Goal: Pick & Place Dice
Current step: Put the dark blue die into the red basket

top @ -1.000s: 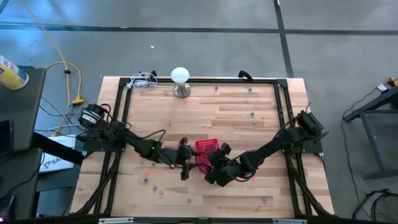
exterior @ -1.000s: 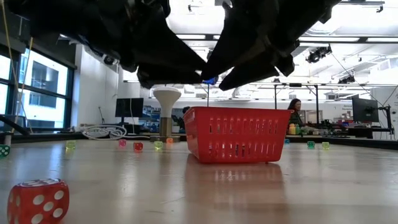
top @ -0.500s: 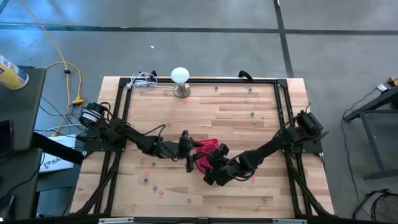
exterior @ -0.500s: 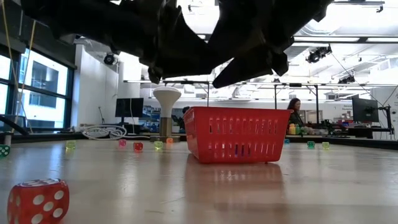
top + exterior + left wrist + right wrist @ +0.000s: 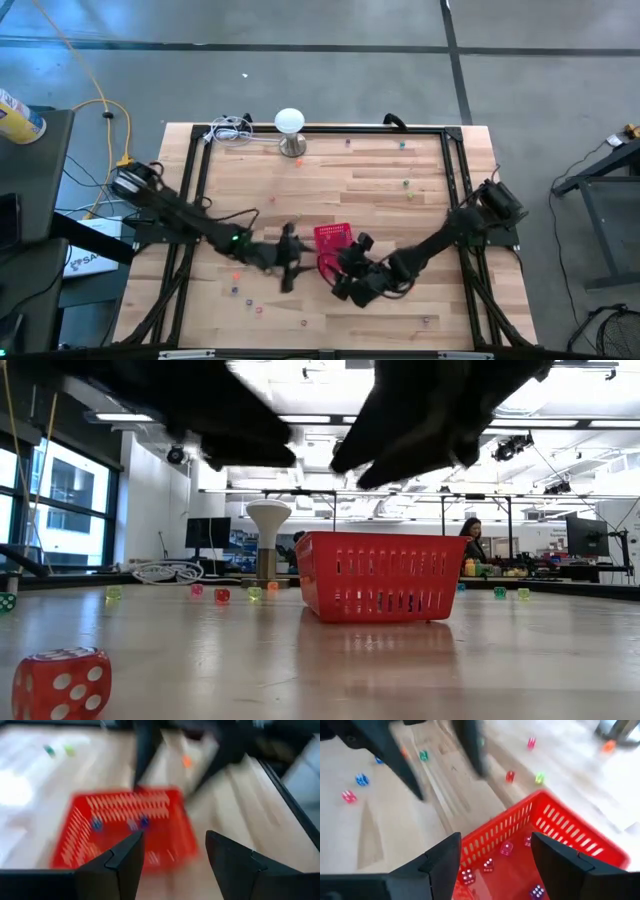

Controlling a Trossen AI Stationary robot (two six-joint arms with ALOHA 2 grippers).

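While both sets of jaws hang open and empty beside the red basket [image 5: 334, 240], either arm could knock it, scattering dice [image 5: 506, 848].

No legible txt, labels or nos. anywhere except 'SA' on the white box

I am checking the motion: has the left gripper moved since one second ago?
Yes. In the high view the left gripper has drawn slightly back from the red plastic basket, toward the table's left side.
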